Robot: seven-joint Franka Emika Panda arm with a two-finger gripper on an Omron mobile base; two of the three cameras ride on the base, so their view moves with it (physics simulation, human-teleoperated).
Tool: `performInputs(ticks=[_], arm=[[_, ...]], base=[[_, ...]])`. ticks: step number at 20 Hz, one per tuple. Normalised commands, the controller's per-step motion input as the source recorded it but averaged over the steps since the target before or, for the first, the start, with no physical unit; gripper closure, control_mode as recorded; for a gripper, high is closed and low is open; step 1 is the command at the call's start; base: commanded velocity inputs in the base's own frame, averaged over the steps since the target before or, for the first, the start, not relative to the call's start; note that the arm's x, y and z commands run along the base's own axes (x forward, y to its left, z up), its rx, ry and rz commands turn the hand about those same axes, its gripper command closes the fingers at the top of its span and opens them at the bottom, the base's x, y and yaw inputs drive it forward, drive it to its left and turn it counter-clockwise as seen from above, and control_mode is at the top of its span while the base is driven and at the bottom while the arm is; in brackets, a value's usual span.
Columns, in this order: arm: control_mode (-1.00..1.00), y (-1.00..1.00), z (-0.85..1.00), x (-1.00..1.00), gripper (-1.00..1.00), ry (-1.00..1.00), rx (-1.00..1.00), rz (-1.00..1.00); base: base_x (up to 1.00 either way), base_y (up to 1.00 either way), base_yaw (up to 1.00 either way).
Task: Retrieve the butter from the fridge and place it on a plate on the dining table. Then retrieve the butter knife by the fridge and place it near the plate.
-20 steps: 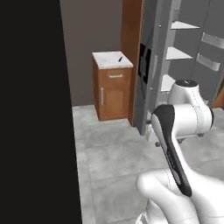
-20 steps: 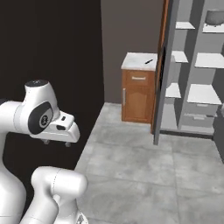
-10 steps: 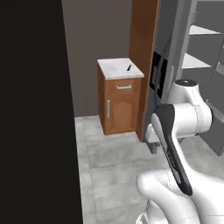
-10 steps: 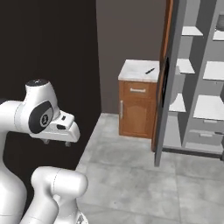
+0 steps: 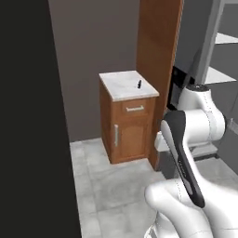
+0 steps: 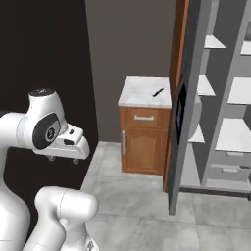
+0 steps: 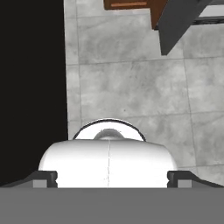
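Observation:
The butter knife (image 5: pixel 138 84) (image 6: pixel 158 92), slim and dark, lies on the marble top of a small wooden cabinet (image 5: pixel 128 125) (image 6: pixel 145 135) just left of the fridge (image 6: pixel 223 98). The fridge's grey door (image 5: pixel 197 37) (image 6: pixel 188 122) stands open, showing white shelves (image 6: pixel 233 88). My gripper (image 6: pixel 63 159) hangs from the folded arm, pointing down at the floor well short of the cabinet. It is open and empty, its fingertips (image 7: pixel 43 177) set wide apart. The butter, the plate and the dining table are out of view.
A tall dark wall (image 5: pixel 28 116) (image 6: pixel 44 54) runs along the left. Grey floor tiles (image 7: pixel 131 87) stretch between me and the cabinet. A brown wooden panel (image 5: pixel 158 42) stands between the cabinet and the fridge door.
The whole picture has shifted: the base has driven closer, so the cabinet and fridge loom larger. The arm stays folded and the gripper stays open.

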Motion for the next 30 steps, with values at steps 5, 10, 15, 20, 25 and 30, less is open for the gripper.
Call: performInputs(ticks=[5, 10, 15, 20, 25, 30], arm=[[1.0, 0.0, 0.0, 0.0, -1.0, 0.0, 0.0, 0.0], [1.0, 0.0, 0.0, 0.0, -1.0, 0.0, 0.0, 0.0], [1.0, 0.0, 0.0, 0.0, -1.0, 0.0, 0.0, 0.0], [1.0, 0.0, 0.0, 0.0, -1.0, 0.0, 0.0, 0.0], [1.0, 0.0, 0.0, 0.0, -1.0, 0.0, 0.0, 0.0], [1.0, 0.0, 0.0, 0.0, -1.0, 0.0, 0.0, 0.0]], base=[[0.86, 0.57, -0.23], [0.68, 0.61, -0.27], [0.49, 0.41, -0.39], [0.41, 0.2, -0.44], [0.25, 0.38, -0.31], [0.34, 0.42, -0.16]])
